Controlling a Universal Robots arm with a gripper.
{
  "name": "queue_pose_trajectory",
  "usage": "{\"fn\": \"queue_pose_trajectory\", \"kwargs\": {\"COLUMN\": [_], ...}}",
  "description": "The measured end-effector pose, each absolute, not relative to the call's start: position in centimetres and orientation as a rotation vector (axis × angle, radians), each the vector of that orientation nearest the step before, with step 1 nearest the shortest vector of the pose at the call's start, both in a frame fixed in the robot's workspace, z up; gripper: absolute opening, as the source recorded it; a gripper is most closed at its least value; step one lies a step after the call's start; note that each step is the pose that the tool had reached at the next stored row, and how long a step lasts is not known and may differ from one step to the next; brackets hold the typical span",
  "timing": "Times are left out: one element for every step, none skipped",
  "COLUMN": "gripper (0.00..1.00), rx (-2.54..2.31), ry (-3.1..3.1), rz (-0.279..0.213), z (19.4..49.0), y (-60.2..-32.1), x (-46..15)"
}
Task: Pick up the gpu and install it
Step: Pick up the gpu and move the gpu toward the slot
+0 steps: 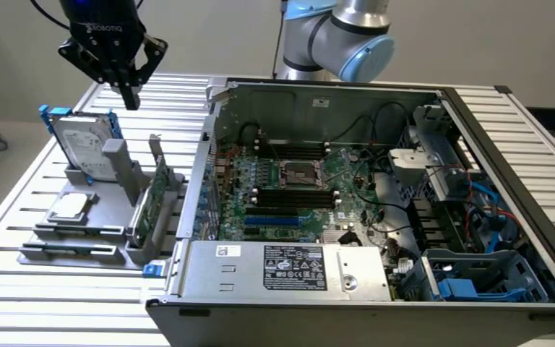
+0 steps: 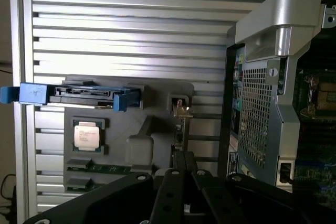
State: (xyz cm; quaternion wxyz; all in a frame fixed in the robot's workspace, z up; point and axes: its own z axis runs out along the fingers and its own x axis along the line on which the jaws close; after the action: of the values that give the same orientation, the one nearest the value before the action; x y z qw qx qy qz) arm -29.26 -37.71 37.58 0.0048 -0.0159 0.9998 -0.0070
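The gpu (image 1: 154,196) stands on edge in a slot of the grey holder (image 1: 113,238), at the exterior view's left of the open computer case (image 1: 509,181). Its green board faces the case. In the wrist view the gpu (image 2: 179,124) appears edge-on as a thin strip with a metal bracket at one end. My gripper (image 1: 128,97) hangs well above the holder and right over the gpu, fingers pointing down and shut, with nothing between them. The black fingers (image 2: 181,163) sit in line with the card's edge.
A silver hard drive in a blue frame (image 1: 83,141) stands upright on the holder. A square processor chip (image 1: 70,207) and memory sticks (image 1: 70,249) lie in front of it. The motherboard (image 1: 297,188) lies exposed inside the case, on a slatted aluminium table (image 1: 27,303).
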Motion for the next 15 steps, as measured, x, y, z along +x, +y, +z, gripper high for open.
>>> {"fn": "queue_pose_trajectory", "kwargs": {"gripper": [0.11,0.11,0.11,0.12,0.17,0.24,0.24,0.3,0.36,0.36,0.42,0.42,0.42,0.42,0.42], "rx": [-0.05,-0.05,-0.05,-0.05,-0.05,-0.05,-0.05,-0.05,-0.05,-0.05,-0.049,-0.046,-0.045,-0.044,-0.044], "ry": [3.132,3.131,3.131,3.132,3.131,3.132,3.132,3.132,3.131,3.132,3.132,3.132,3.132,3.132,3.132], "rz": [-0.022,-0.022,-0.022,-0.022,-0.022,-0.022,-0.022,-0.022,-0.022,-0.022,-0.022,-0.022,-0.022,-0.022,-0.022], "z": [37.58,37.58,37.58,37.58,37.58,37.58,37.58,37.58,37.58,37.58,37.57,37.46,37.29,37.11,36.92], "y": [-37.71,-37.71,-37.71,-37.71,-37.71,-37.71,-37.71,-37.71,-37.71,-37.71,-37.72,-37.75,-37.84,-37.98,-38.28], "x": [-29.26,-29.26,-29.26,-29.26,-29.26,-29.26,-29.26,-29.26,-29.26,-29.27,-29.34,-29.43,-29.56,-29.71,-29.84]}}
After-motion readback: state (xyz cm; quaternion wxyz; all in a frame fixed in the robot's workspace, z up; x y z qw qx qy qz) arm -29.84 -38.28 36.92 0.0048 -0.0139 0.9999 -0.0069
